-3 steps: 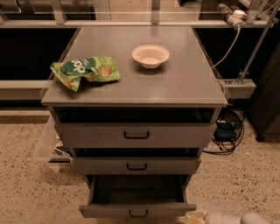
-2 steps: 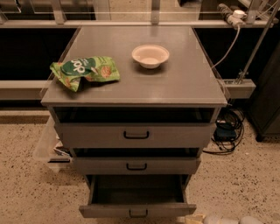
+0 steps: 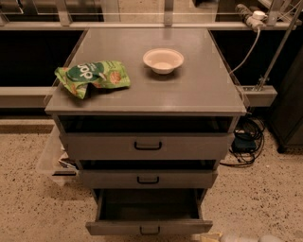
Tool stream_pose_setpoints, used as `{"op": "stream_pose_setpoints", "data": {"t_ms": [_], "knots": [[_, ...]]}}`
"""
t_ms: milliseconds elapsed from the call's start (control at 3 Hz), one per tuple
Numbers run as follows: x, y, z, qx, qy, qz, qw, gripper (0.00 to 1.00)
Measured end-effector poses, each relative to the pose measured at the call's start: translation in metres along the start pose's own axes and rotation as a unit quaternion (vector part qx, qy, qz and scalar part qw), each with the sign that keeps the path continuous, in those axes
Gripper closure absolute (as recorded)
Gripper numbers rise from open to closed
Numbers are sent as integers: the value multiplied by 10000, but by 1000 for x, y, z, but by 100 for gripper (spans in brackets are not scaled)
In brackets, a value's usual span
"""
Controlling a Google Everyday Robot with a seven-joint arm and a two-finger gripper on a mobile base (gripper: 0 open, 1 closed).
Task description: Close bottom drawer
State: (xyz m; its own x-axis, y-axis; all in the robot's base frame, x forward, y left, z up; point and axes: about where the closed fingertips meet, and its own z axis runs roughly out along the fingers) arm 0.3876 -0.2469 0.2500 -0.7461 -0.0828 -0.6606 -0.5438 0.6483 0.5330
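A grey bench [image 3: 199,90] is standing on a speckled, pale terrazzo floor [image 3: 265,198], with a dark recess and a horizontal metal rail [image 3: 137,24] running behind it. A green snack bag [image 3: 92,75] is lying on the left part of the bench top. A pale bowl [image 3: 163,60] is sitting upright near the middle-back, well apart from the bag. To the right, black cables [image 3: 246,142] are coiling on the floor beside a dark cabinet [image 3: 291,108]. A white cord is hanging from a power strip [image 3: 251,13] at the upper right. A clear plastic bin [image 3: 49,160] is sitting against the bench's left side.

The bench is carrying three grey drawers. The top drawer [image 3: 147,146] and the middle drawer [image 3: 147,179] are showing dark gaps above their fronts. The bottom drawer [image 3: 149,228] is sitting lowest and is pulled well out toward the camera, its dark inside showing. Its narrow front panel is facing the viewer, with the small black handle centred on it. Its long axis is running left to right, parallel to the bench's front edge.

The gripper [image 3: 213,237] is showing only as a pale shape at the bottom edge, just right of the bottom drawer's front corner. Whether it is open or closed cannot be told.
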Motion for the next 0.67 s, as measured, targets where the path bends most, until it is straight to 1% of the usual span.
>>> {"op": "stream_pose_setpoints", "data": {"t_ms": [333, 667], "knots": [[9, -24, 9, 11, -141, 264, 9996, 100], [43, -56, 46, -197, -290, 893, 9954, 100]]}}
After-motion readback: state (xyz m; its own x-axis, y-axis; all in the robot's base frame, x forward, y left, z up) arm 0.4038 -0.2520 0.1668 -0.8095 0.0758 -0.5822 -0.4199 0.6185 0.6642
